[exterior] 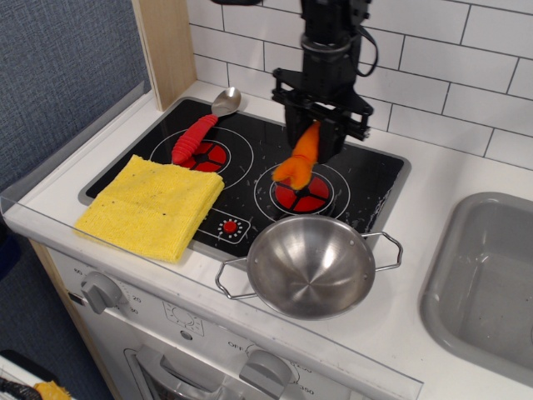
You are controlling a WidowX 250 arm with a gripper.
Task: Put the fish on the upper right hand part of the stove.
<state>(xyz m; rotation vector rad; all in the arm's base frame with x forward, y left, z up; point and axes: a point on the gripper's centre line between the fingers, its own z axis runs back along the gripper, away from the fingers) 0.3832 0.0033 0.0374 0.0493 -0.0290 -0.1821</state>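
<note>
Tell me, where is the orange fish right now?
The fish hangs from the gripper, up in the air over the right burner of the stove, behind the metal bowl.
</note>
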